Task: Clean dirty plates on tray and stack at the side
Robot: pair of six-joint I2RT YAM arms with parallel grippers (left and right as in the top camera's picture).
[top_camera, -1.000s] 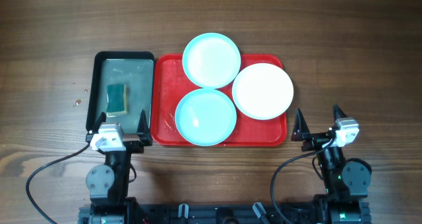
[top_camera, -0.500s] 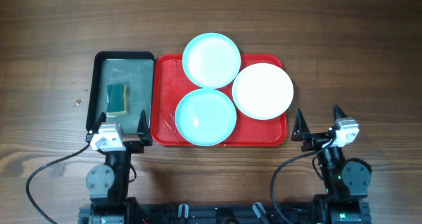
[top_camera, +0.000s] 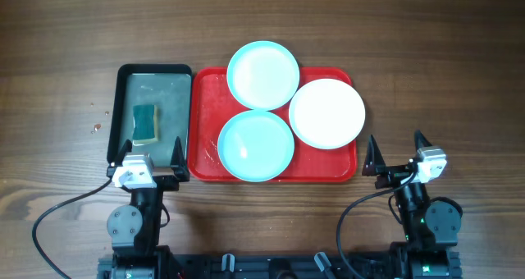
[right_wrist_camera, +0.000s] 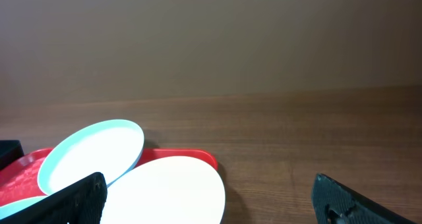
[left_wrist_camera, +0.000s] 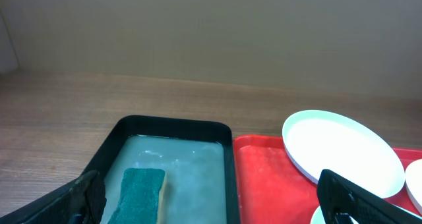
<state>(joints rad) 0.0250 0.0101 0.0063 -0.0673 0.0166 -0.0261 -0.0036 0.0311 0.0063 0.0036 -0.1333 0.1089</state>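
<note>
The red tray (top_camera: pixel 205 123) lies mid-table and carries three plates. A cyan plate (top_camera: pixel 262 74) sits at the back, overhanging the far rim. A second cyan plate (top_camera: pixel 255 145) sits at the front. A white plate (top_camera: pixel 326 113) sits on the right, over the right rim. My left gripper (top_camera: pixel 152 152) is open and empty at the near end of the black tray. My right gripper (top_camera: pixel 397 150) is open and empty above the table right of the red tray. The left wrist view shows the back cyan plate (left_wrist_camera: pixel 343 151). The right wrist view shows the white plate (right_wrist_camera: pixel 165 191).
A black tray (top_camera: pixel 168 90) stands left of the red tray and holds water and a green-yellow sponge (top_camera: pixel 146 123), also seen in the left wrist view (left_wrist_camera: pixel 140 194). Bare wooden table (top_camera: pixel 443 82) lies to the right and at the back.
</note>
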